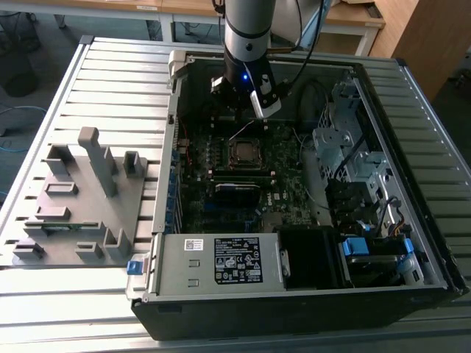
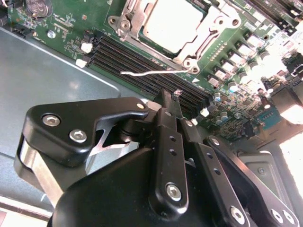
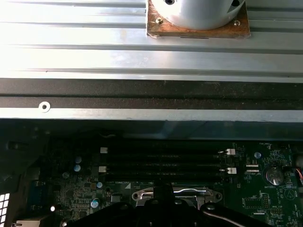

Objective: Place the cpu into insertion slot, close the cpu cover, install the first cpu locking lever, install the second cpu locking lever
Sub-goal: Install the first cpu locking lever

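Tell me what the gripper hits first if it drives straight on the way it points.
Probably the empty black memory slots beside the cpu: in the second wrist view the gripper tip points at them. The thin wire locking lever lies just beyond; depth is unclear.

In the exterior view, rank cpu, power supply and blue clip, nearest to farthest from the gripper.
1. cpu, close beside the gripper.
2. power supply, along the case's near wall.
3. blue clip, outside the case, exterior view's left.
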`<state>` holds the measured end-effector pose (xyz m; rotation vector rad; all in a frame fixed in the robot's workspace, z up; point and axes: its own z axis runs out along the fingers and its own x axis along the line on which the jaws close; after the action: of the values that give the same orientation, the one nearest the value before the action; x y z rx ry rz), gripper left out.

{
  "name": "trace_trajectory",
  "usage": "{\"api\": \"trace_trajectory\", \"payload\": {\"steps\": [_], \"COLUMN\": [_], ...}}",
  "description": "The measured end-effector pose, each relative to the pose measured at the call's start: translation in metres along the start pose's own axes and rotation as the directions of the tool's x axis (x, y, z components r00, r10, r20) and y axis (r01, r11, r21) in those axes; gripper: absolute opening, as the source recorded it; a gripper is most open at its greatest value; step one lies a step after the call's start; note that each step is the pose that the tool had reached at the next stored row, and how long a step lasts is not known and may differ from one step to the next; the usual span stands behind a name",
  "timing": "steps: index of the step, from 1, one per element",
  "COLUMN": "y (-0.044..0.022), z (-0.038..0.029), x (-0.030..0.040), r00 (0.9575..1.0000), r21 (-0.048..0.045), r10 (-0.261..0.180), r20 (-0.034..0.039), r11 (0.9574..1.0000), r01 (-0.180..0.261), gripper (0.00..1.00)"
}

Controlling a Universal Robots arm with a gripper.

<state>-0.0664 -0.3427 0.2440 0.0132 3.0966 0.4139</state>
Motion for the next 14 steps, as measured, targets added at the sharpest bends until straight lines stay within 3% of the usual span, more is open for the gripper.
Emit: {"api": "trace_trajectory", "payload": {"steps": [2,4,10,12,14], "y": [0.0001,0.0,0.0,0.0,0.0], "z": [0.0,0.0,0.0,0.0,0.0001], "x": [0.0,0.0,0.0,0.0001,0.0001], "r00": [1.0,1.0,1.0,1.0,1.0], "r21": [0.0049,0.0162,0.0198,0.0338,0.0547], "r10": [0.0,0.0,0.0,0.0,-0.001], "r20": [-0.0001,0.0,0.0001,0.0001,0.0003], "r11": [1.0,0.9999,0.9998,0.9994,0.9985], "r01": [0.0,0.0,0.0,0.0,0.001], "gripper": [0.1,0.1,0.1,0.1,0.1]}}
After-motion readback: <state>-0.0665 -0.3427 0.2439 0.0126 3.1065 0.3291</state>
